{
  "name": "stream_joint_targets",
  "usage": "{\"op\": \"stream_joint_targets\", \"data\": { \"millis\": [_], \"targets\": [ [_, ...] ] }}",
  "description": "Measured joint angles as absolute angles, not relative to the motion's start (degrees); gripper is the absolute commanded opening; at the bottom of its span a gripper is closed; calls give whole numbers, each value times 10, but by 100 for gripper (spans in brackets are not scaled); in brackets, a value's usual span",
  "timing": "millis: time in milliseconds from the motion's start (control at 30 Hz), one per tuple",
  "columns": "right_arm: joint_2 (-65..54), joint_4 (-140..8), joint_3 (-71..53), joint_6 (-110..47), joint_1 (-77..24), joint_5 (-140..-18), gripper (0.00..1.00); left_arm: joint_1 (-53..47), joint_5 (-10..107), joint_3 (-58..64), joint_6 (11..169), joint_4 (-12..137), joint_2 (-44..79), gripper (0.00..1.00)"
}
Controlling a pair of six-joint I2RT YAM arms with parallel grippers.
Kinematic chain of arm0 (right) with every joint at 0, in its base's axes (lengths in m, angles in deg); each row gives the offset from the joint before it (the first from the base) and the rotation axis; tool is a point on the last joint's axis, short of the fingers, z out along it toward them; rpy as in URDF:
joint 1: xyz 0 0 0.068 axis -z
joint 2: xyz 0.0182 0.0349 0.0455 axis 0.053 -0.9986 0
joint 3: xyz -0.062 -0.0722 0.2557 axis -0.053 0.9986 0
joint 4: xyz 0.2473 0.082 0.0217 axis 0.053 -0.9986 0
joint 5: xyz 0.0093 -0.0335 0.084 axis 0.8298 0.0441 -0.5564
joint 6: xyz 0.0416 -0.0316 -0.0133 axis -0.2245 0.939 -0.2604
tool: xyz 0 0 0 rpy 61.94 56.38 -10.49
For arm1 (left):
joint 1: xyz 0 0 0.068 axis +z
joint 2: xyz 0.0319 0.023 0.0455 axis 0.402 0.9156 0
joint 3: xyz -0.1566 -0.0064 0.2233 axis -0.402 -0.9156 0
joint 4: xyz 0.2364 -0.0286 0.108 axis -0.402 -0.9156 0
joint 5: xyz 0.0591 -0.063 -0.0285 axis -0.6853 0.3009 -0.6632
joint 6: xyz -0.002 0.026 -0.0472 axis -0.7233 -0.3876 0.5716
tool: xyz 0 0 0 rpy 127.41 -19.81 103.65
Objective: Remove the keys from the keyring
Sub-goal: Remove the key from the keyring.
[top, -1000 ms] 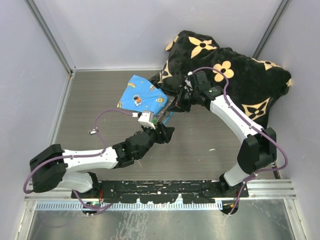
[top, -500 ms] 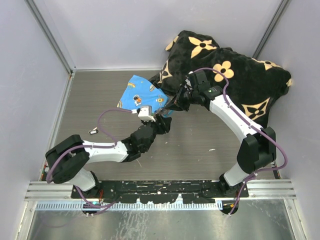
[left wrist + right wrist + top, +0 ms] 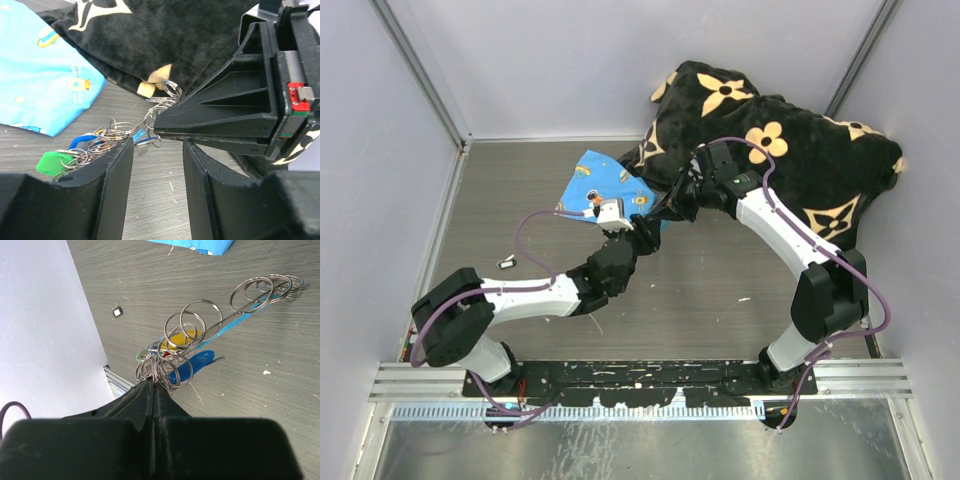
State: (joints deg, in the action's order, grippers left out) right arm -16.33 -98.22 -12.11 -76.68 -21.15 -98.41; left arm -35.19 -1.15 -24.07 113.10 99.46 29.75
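Observation:
The keyring (image 3: 122, 127) is a chain of thin metal rings stretched well above the table, with a light-blue piece (image 3: 142, 137) on it. A green key (image 3: 50, 162) and a blue key (image 3: 82, 141) hang at its far end. My right gripper (image 3: 154, 382) is shut on a bunch of the rings (image 3: 165, 365), with a blue key (image 3: 192, 367) and a yellow one (image 3: 182, 340) beyond. My left gripper (image 3: 156, 145) is open and empty, its jaws just below the right gripper's tip and the rings. In the top view the left gripper (image 3: 640, 232) and the right gripper (image 3: 665, 210) nearly touch.
A blue printed cloth (image 3: 600, 190) lies just behind the left gripper. A black cushion with tan flowers (image 3: 790, 150) fills the back right corner. A small dark object (image 3: 506, 264) lies on the table at the left. Grey walls enclose the table.
My left arm has moved away from me and toward the right gripper, bringing its open jaws up to the keyring. The right gripper has shifted slightly, still shut on the rings.

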Motion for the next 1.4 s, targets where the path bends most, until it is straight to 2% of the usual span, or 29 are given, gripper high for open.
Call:
{"op": "stream_joint_targets", "data": {
  "millis": [333,433,633,900,1033,1233,1400],
  "targets": [
    [-164,-970,-122,-774,-211,-984,1,-338,-25,-210,1137,906,298,35],
    [-164,-965,-122,-775,-211,-985,1,-332,-24,-206,1136,896,298,26],
    [-164,-962,-122,-778,-211,-989,1,-318,-5,-206,1133,890,298,15],
    [-164,-963,-122,-778,-211,-991,1,-305,10,-206,1128,889,297,10],
    [-164,-963,-122,-778,-211,-991,1,-302,20,-208,1127,890,292,12],
    [-164,-963,-121,-777,-206,-991,1,-299,54,-244,1118,901,258,31],
    [-164,-963,-120,-777,-203,-993,1,-295,114,-295,1099,958,239,37]
  ]
}}
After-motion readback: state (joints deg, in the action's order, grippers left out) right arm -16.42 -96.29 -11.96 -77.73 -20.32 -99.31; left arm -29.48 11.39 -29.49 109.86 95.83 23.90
